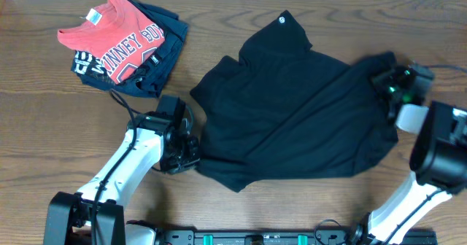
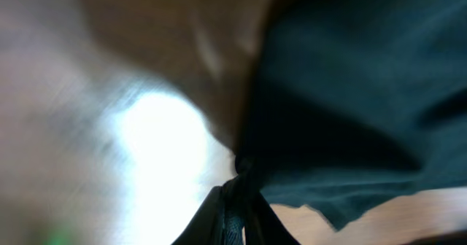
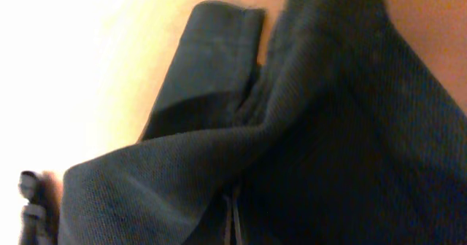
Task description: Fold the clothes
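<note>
Overhead: a wooden table (image 1: 292, 208) bore one black T-shirt (image 1: 292, 121), centred, with one white logo (image 1: 282, 20); one red T-shirt (image 1: 117, 37) lettered "INNEY" topped one navy garment (image 1: 164, 52). Left wrist: the left gripper (image 2: 235, 201) clenched black fabric. Right wrist: the right gripper (image 3: 233, 219) pinched a fold.

Brown wooden table (image 1: 306, 205), with the grain going from side to side. Between the left pincer (image 1: 191, 156) and the right pincer (image 1: 387, 84), directly on the wood, a black T-shirt (image 1: 292, 114), spread out but wrinkled, reaching both pincers. Beyond the left pincer, close to it, a navy garment (image 1: 166, 59) on the table, with a red T-shirt (image 1: 117, 37) on top.
</note>
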`<state>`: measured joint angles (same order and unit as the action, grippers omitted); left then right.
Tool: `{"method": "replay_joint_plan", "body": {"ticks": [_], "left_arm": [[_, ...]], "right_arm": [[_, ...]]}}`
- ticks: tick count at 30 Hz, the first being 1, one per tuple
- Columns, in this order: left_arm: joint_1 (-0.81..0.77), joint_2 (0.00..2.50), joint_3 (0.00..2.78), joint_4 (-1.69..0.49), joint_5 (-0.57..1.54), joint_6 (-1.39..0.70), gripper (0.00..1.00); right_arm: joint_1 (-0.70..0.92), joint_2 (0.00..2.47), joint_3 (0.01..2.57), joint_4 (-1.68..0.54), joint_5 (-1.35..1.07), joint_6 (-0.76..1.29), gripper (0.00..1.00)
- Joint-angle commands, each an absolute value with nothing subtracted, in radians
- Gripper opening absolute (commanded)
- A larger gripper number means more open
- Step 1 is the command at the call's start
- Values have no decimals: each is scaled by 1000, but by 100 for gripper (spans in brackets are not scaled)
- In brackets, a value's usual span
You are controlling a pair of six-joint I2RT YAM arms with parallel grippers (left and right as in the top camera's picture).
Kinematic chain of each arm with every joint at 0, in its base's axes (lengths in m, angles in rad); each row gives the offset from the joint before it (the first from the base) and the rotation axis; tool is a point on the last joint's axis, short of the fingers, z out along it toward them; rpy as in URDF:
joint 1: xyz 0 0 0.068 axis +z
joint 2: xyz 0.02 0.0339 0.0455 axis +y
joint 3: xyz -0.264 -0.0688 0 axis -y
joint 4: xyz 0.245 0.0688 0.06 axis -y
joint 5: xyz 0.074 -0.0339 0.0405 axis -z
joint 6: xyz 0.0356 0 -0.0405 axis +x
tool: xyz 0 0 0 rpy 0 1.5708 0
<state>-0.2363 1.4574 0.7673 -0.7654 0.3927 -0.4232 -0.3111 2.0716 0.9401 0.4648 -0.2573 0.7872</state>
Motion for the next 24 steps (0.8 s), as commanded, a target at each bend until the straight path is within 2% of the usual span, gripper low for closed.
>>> {"method": "replay_joint_plan", "body": {"ticks": [1, 5, 11, 17, 18, 19, 22, 24], "left_arm": [[-231, 1450, 768, -714, 466, -436, 12], [-231, 1450, 768, -698, 467, -435, 12], [-231, 1450, 768, -701, 467, -434, 12], [-231, 1450, 768, -728, 467, -419, 13], [-231, 1450, 768, -732, 467, -419, 14], [-231, 1450, 768, -735, 467, -419, 16], [-231, 1450, 768, -739, 467, -419, 17], [-231, 1450, 768, -739, 467, -419, 17]], "right_arm": [[-239, 2135, 1036, 445, -279, 806, 1], [-226, 2099, 1127, 387, -332, 712, 8], [-311, 1930, 1164, 150, -481, 598, 27], [-458, 1654, 1164, -372, -487, 456, 34], [-480, 1615, 1164, -483, -466, 431, 41], [-495, 1584, 1164, -580, -433, 410, 43], [-509, 1538, 1161, -883, -282, 377, 45], [-502, 1539, 1140, -983, -255, 340, 46]]}}
